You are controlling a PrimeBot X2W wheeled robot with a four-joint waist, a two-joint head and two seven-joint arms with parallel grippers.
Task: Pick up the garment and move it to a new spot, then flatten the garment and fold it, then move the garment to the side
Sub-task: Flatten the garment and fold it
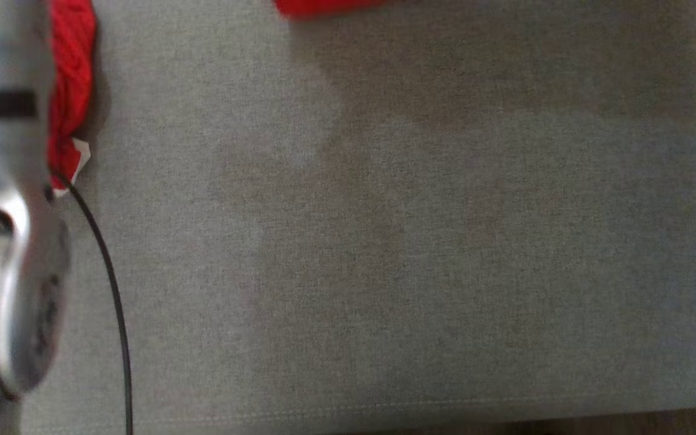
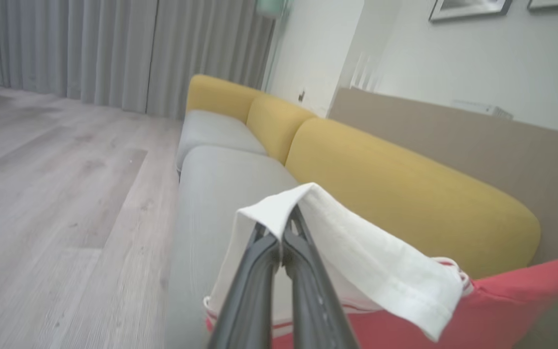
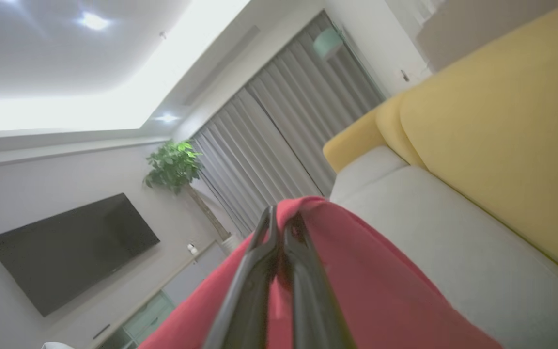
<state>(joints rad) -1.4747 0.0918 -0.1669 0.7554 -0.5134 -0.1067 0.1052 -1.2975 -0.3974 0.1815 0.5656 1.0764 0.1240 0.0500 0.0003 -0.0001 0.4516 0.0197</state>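
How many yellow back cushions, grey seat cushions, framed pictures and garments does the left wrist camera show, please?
Yellow back cushions: 3
Grey seat cushions: 2
Framed pictures: 2
Garment: 1
Total: 8

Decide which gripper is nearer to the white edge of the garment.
Left. The left gripper has its fingers shut on the white edge itself; the right gripper is shut on a plain red part of the garment.
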